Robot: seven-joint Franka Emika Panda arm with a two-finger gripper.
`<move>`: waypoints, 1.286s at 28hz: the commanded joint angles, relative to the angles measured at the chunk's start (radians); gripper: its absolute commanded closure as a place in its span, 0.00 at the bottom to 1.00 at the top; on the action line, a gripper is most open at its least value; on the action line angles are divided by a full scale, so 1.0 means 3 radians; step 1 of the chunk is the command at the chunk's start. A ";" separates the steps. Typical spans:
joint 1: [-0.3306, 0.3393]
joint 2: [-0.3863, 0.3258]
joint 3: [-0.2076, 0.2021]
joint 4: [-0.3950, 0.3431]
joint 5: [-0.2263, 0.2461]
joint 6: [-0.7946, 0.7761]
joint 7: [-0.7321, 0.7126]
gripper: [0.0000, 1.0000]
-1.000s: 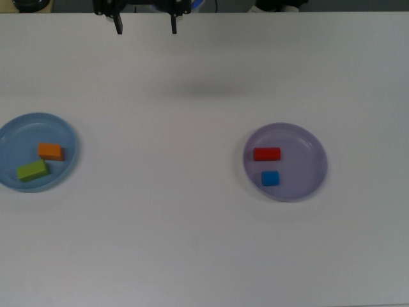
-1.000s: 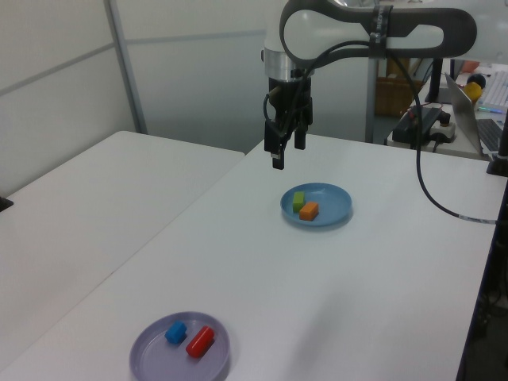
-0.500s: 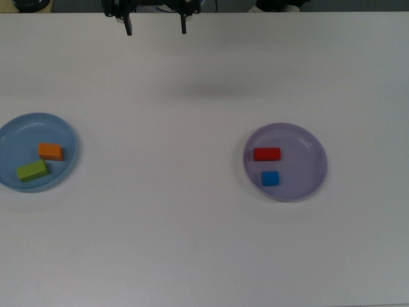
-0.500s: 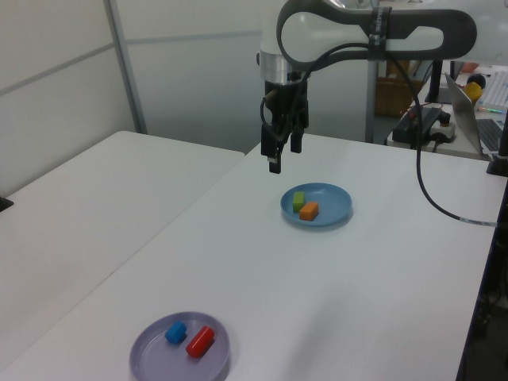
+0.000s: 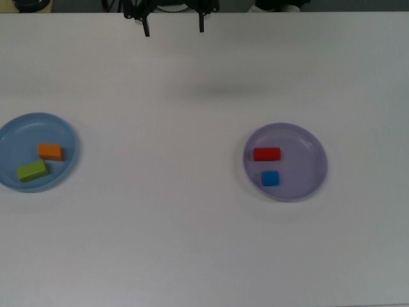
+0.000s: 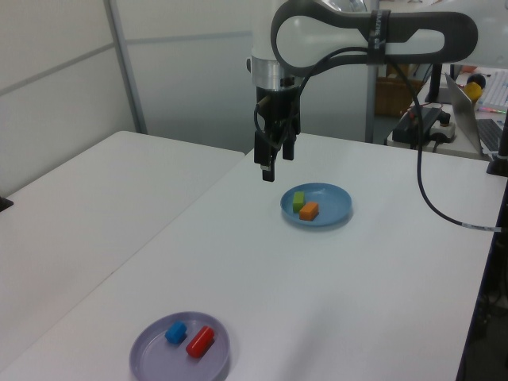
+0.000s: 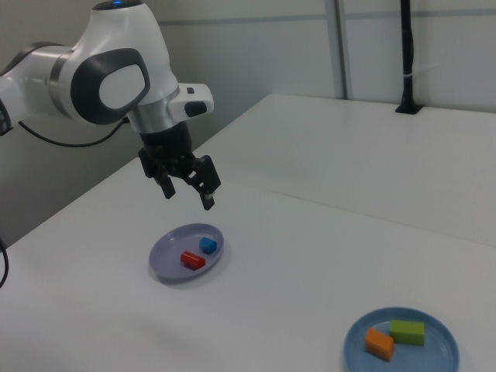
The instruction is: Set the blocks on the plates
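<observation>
**Inspector:** White desk [image 5: 192, 243], flat and plain, with pale wall panels behind it in the left view. State the plates.

**Assistant:** Light blue plate [image 5: 64, 131] sits at the top view's left edge; lavender plate [image 5: 313, 144] sits to the top view's right of centre. They are well apart.

**Inspector:** Contents?

**Assistant:** Blue plate holds the orange block [image 5: 50, 151] and the green block [image 5: 32, 170], lying close together, the green one slightly tilted; whether their corners touch I cannot quite tell. Lavender plate holds the red block [image 5: 266, 154] and the blue cube [image 5: 270, 178], just beside each other but apart. All four lie flat inside the rims.

**Inspector:** Arm?

**Assistant:** White Franka arm [image 6: 333, 32] reaches in from the left view's right. The pincer [image 7: 188, 191] hangs above the desk, fingers pointing down, at the top view's upper edge between the two plates.

**Inspector:** Pincer condition?

**Assistant:** Fingers spread wide, with nothing between them. It touches neither desk nor plate.
</observation>
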 commanded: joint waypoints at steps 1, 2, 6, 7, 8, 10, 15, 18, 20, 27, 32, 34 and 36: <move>0.0012 -0.0012 -0.0006 0.0029 0.0076 -0.0106 -0.0034 0.00; 0.0007 -0.0012 -0.0001 0.0029 0.0076 -0.0106 -0.0034 0.00; 0.0007 -0.0012 -0.0001 0.0029 0.0071 -0.0106 -0.0029 0.00; 0.0007 -0.0012 -0.0006 0.0029 0.0071 -0.0106 -0.0029 0.00; 0.0007 -0.0012 -0.0006 0.0029 0.0071 -0.0106 -0.0029 0.00; 0.0007 -0.0012 -0.0006 0.0029 0.0066 -0.0101 -0.0034 0.00; 0.0007 -0.0007 -0.0006 0.0029 0.0066 -0.0106 -0.0034 0.00; 0.0012 -0.0002 -0.0001 0.0024 0.0066 -0.0106 -0.0034 0.00; 0.0007 0.0013 -0.0001 0.0029 0.0066 -0.0106 -0.0034 0.00; 0.0007 0.0013 -0.0006 0.0029 0.0056 -0.0106 -0.0039 0.00; 0.0007 0.0013 -0.0006 0.0029 0.0035 -0.0106 -0.0039 0.00; 0.0007 0.0013 -0.0006 0.0029 0.0030 -0.0106 -0.0039 0.00; 0.0007 0.0008 -0.0006 0.0029 0.0035 -0.0106 -0.0039 0.00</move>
